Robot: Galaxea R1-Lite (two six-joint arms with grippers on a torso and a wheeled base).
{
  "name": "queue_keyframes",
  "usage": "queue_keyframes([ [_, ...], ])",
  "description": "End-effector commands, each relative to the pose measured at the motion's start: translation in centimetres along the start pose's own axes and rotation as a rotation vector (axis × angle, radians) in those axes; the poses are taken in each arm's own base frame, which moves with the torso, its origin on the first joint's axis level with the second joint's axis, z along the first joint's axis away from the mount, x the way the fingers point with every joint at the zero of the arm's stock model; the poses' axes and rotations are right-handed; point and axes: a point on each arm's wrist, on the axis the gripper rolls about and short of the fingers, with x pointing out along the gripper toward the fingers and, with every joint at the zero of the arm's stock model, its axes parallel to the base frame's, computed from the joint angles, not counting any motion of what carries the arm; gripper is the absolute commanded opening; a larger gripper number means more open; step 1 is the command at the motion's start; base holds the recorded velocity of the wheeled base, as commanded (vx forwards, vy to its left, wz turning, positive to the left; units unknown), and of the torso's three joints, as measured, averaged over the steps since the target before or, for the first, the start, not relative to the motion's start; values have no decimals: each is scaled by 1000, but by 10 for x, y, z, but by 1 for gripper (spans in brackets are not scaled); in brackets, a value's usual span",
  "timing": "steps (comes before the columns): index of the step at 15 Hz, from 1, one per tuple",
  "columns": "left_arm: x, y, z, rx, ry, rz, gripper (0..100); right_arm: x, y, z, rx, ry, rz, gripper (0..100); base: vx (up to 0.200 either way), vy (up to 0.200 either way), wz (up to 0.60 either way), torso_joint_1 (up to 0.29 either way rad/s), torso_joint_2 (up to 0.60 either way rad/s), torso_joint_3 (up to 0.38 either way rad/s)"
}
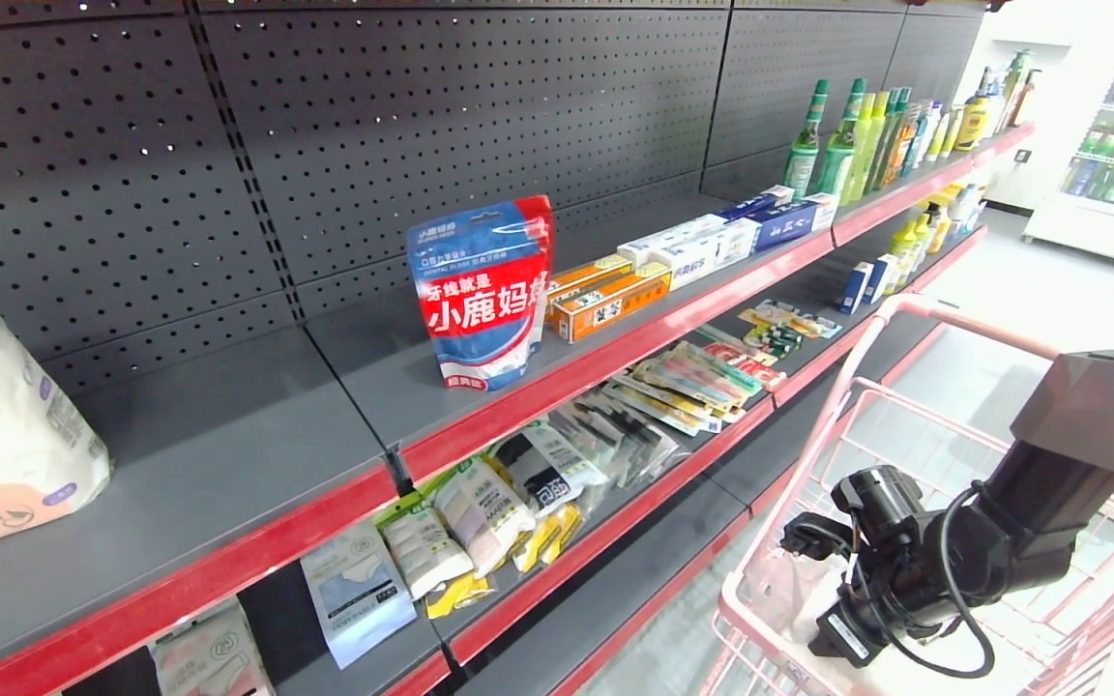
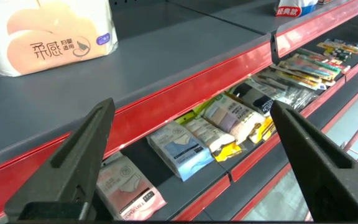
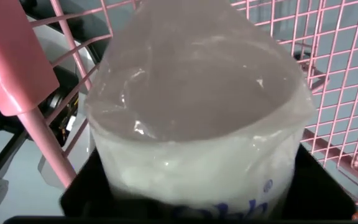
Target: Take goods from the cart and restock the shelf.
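My right gripper is down inside the pink cart, at its near corner. In the right wrist view it is shut on a white pack in clear plastic wrap, with a dark finger pressing each side. That pack shows as a pale shape by the cart wall. My left gripper hangs open in front of the shelf edge with nothing between its wide-spread fingers. A similar white and peach tissue pack lies on the top grey shelf at the left.
A blue and red pouch stands further right on the shelf, then toothpaste boxes and green bottles. Bagged goods fill the lower shelf. The cart's pink wire walls close in around the right gripper.
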Motion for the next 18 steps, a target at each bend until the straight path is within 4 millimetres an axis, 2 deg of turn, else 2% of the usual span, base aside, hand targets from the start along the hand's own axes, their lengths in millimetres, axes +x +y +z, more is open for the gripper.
queue_keyframes([
  [1,0,0,0,0,-1,0,100,-1,0,-1,6,2,4,0,0,0,0,0,0,0],
  [2,0,0,0,-1,-1,0,100,-6,0,-1,10,-6,-5,0,0,0,0,0,0,0],
  [3,0,0,0,-1,-1,0,100,-19,-6,5,17,-58,-32,0,0,0,0,0,0,0],
  [4,0,0,0,0,-1,0,100,-41,-13,15,24,-137,-68,0,0,0,0,0,0,0],
  [5,0,0,0,-1,-1,0,100,-49,-17,19,29,-161,-82,0,0,0,0,0,0,0],
  [6,0,0,0,-1,-1,0,100,-77,-25,24,45,-205,-117,0,0,0,0,0,0,0],
  [8,0,0,0,-1,-1,0,100,-109,-31,20,76,-259,-194,0,0,0,0,0,0,0],
  [9,0,0,0,-1,-1,0,100,-131,-35,15,100,-309,-247,0,0,0,0,0,0,0],
  [11,0,0,0,-1,-1,0,100,-159,-34,4,131,-380,-290,0,0,0,0,0,0,0],
  [12,0,0,0,-1,-1,0,100,-183,-30,-8,162,-449,-324,0,0,0,0,0,0,0],
  [13,0,0,0,-1,-1,0,100,-192,-28,-12,175,-477,-339,0,0,0,0,0,0,0],
  [15,0,0,0,-1,-1,0,100,-229,-17,-33,232,-598,-408,0,0,0,0,0,0,0],
  [18,0,0,0,-3,-1,0,100,-246,1,-69,273,-636,-511,0,0,0,0,0,0,0],
])
